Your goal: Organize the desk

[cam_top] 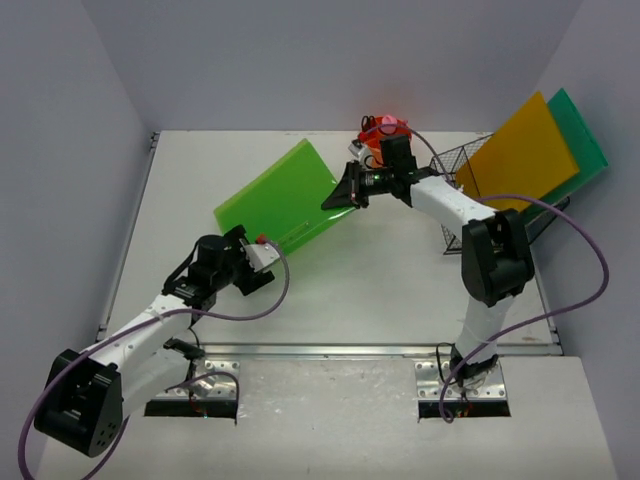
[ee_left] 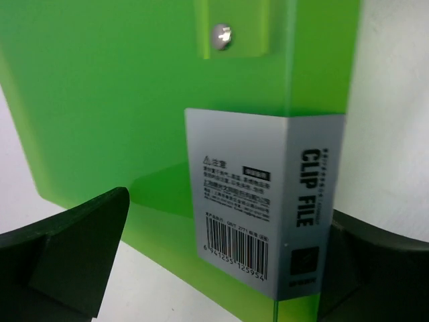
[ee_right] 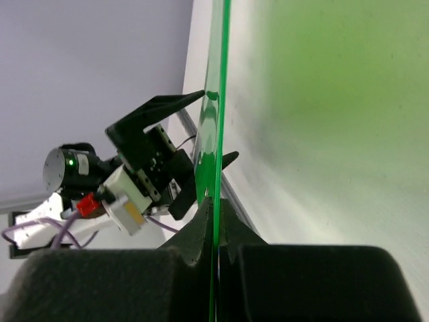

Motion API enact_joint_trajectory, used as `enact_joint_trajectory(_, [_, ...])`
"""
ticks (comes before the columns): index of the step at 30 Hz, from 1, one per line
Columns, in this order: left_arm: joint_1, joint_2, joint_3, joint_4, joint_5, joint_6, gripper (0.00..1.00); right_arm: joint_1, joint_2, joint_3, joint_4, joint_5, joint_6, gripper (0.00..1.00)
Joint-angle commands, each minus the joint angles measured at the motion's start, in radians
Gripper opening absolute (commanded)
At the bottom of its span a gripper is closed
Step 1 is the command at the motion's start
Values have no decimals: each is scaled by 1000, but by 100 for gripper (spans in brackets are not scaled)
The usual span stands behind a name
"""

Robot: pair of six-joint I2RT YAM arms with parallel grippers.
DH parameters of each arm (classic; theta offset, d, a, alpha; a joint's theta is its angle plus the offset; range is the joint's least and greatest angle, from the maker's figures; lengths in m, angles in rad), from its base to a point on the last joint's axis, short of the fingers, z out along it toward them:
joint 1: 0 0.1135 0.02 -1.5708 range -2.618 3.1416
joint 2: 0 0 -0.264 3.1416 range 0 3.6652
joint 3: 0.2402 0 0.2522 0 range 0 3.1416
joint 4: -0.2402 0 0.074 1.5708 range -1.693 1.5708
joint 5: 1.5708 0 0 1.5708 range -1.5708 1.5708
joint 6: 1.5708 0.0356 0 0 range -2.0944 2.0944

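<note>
A translucent green clip file (cam_top: 282, 197) stands tilted above the white desk (cam_top: 400, 285). My right gripper (cam_top: 337, 196) is shut on the file's right edge; in the right wrist view the sheet (ee_right: 218, 94) runs edge-on between the closed jaws (ee_right: 216, 213). My left gripper (cam_top: 254, 262) is open at the file's near corner. In the left wrist view its black fingers (ee_left: 70, 251) stand wide apart on either side of the file (ee_left: 120, 100) and its grey barcode label (ee_left: 258, 208), not pressing on them.
An orange pen holder (cam_top: 388, 130) stands at the back, partly behind my right wrist. A black wire basket (cam_top: 448, 190) at the right holds an orange folder (cam_top: 515, 150) and a green folder (cam_top: 578, 130). Lavender walls enclose the desk.
</note>
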Motion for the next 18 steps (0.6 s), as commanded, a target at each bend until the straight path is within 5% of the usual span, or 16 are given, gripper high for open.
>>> enact_joint_trajectory(1, [-5,61,214,24,-141,-347,100,-42,-148,72,-92,38,-191,0])
enact_joint_trajectory(7, [-5,111,388,-103,-203,-565,100,-111,-252,174,-280,119,-386,0])
enact_joint_trajectory(18, [7,-79,180,-53,-255,-592,100,-366,-468,274,-527,217,-574,0])
